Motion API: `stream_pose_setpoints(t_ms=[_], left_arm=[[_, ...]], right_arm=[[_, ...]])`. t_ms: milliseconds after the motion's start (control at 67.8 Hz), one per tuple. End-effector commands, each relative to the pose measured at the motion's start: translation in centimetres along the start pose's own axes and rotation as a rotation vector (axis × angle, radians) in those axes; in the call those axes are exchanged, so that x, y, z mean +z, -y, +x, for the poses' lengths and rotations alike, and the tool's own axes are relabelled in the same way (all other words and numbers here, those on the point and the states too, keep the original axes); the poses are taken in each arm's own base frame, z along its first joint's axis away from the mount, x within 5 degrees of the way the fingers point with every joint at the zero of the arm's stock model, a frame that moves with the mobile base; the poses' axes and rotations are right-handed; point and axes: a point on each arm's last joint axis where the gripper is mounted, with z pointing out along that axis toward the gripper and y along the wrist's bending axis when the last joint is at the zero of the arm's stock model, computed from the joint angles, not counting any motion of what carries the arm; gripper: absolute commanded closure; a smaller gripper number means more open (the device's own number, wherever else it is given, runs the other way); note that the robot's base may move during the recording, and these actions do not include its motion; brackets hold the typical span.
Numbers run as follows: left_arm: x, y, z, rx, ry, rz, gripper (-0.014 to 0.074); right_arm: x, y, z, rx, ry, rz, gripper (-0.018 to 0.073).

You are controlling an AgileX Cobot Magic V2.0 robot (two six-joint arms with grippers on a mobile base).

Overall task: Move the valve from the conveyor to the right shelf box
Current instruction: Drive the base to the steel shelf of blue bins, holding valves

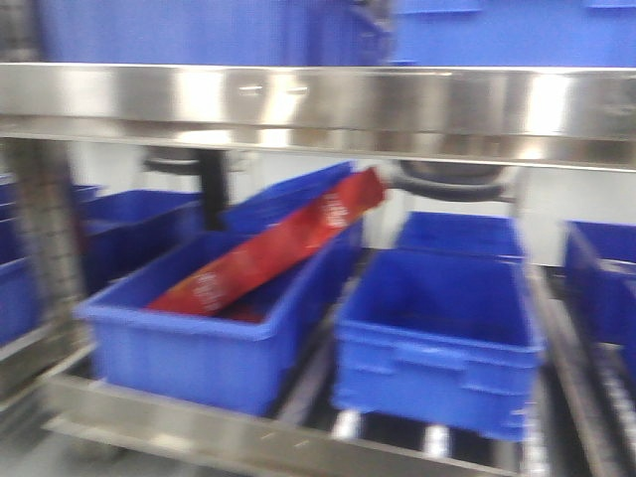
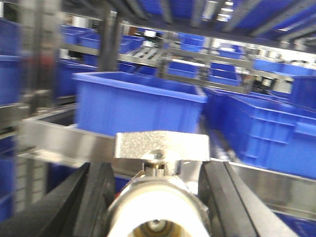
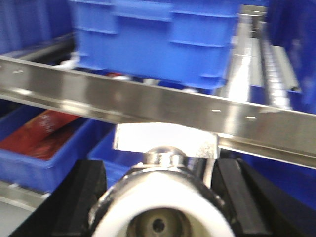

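In the left wrist view a metal valve (image 2: 159, 213) with a white-rimmed opening and a flat silver handle sits between the black fingers (image 2: 100, 197) of my left gripper (image 2: 160, 195), which is shut on it. My right gripper (image 3: 159, 195) is likewise shut on a second valve (image 3: 165, 217), seen end-on with its handle on top. An empty blue box (image 1: 437, 338) sits on the right of the steel shelf (image 1: 248, 437) in the front view. Neither gripper shows in the front view. Conveyor rollers show under the blue boxes in the front view.
A blue box (image 1: 214, 318) on the left of the shelf holds a long red packet (image 1: 268, 253). A steel upper shelf rail (image 1: 318, 104) crosses overhead. More blue boxes (image 2: 136, 101) stand behind steel rails (image 3: 148, 101) ahead of both wrists. All views are blurred.
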Motion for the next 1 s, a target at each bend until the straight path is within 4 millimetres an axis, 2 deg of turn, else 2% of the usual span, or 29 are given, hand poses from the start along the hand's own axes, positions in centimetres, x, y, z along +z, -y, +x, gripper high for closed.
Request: stream_pose_setpoints(t_ms=[0, 989], left_arm=[[-0.24, 0.04, -0.63, -0.01, 0.056, -0.002, 0.0707], [-0.24, 0.05, -0.63, -0.01, 0.056, 0.0, 0.0707]], right_arm=[[-0.45, 0.05, -1.08, -0.012, 0.102, 0.009, 0.0721], [-0.45, 0.05, -1.08, -0.012, 0.102, 0.009, 0.0721]])
